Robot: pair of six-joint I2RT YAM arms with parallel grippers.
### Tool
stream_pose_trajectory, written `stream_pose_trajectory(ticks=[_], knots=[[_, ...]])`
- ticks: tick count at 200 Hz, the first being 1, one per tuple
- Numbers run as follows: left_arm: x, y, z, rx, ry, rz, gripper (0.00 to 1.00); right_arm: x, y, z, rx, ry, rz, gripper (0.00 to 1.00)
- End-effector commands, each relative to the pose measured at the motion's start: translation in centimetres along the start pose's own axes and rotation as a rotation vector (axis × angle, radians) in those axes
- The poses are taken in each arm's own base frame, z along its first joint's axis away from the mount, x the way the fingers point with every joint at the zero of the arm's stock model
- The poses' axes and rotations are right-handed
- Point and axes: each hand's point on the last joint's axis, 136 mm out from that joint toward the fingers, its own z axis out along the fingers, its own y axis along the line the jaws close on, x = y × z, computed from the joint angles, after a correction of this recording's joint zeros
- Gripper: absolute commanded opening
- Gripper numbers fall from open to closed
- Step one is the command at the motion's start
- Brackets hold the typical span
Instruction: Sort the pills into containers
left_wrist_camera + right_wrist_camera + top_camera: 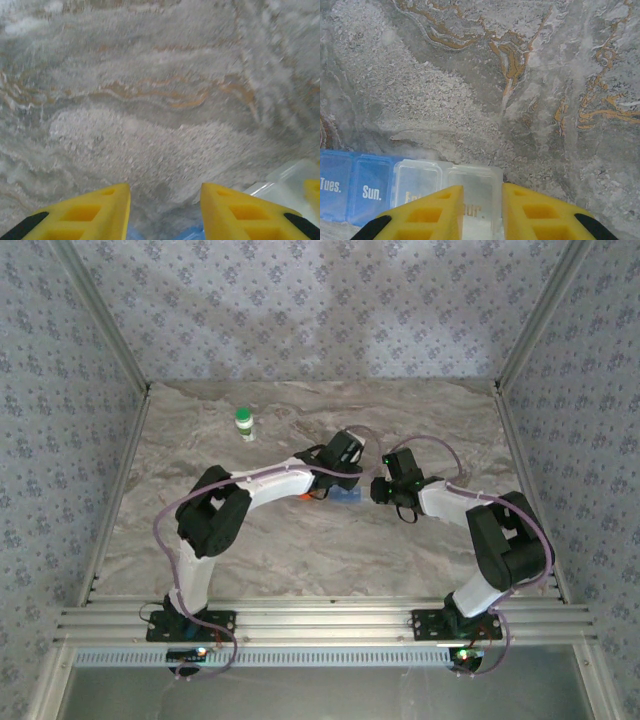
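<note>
The right claw (482,192) stands with its yellow fingers a narrow gap apart, astride the clear end of the pill box (370,187). We cannot tell whether they pinch a lid lip or merely hover over it. The left claw (164,195) has its fingers set wider, with a sliver of blue plastic low between them, and again we cannot say whether it grips. The pill box lies flat on the bench (470,75), directly under the right claw's tips. One clear compartment, its gold lettering half hidden, sits between the fingers, and a second clear one is just beside it. The blue compartments marked "Sun." and "Tues." run away from that claw toward the left claw. Seen from the left claw, the clear end lies off to its right. We judge the step in hand to be getting a compartment open, one claw steadying the box while the other works the lid. Whether any pills are inside, we cannot tell. The next move calls for a sure catch on the thin lid edge, then a small lift that does not drag the light box along the bench. Well beyond both claws, off to the far left, a white bottle with a green cap (244,422) stands upright, apart from all this.
</note>
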Motion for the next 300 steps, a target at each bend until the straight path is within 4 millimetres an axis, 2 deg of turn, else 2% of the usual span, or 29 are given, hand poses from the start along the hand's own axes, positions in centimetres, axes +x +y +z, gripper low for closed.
stream_pose_trajectory(ticks=[1, 43, 74, 114, 140, 154, 183, 209, 234, 300], knots=[[-4.5, -1.6, -4.1, 0.047, -0.091, -0.020, 0.41, 5.8, -3.4, 0.7, 0.125, 0.203, 0.026, 0.26], [-7.1, -0.3, -7.8, -0.013, -0.160, -0.031, 0.42, 5.5, -3.4, 0.5, 0.117, 0.164, 0.157, 0.16], [-7.2, 1.1, -9.9, -0.061, -0.150, -0.023, 0.43, 4.5, -2.7, 0.5, 0.083, 0.117, 0.247, 0.13], [-7.1, 4.0, -12.7, -0.076, -0.164, -0.072, 0.43, 2.9, -1.8, 0.6, 0.051, 0.088, 0.325, 0.13], [-7.1, 6.2, -14.6, -0.116, -0.189, -0.091, 0.44, 0.8, -1.6, -1.5, 0.091, 0.015, 0.262, 0.18], [-7.0, 7.1, -15.5, -0.132, -0.200, -0.097, 0.44, -0.3, -1.6, -2.7, 0.120, -0.007, 0.217, 0.25], [-6.4, 8.5, -16.9, -0.156, -0.225, -0.106, 0.44, -0.4, -1.8, -4.1, 0.148, 0.027, 0.104, 0.39], [-6.0, 8.9, -17.8, -0.153, -0.250, -0.117, 0.45, 0.1, -0.4, -4.0, 0.071, 0.069, 0.000, 0.52], [-5.2, 9.1, -18.3, -0.153, -0.260, -0.121, 0.45, 0.5, 0.2, -3.4, 0.038, 0.120, -0.063, 0.62], [-3.2, 10.5, -21.2, -0.175, -0.367, -0.161, 0.46, 1.0, 1.0, -1.3, 0.004, 0.204, -0.117, 0.60]])
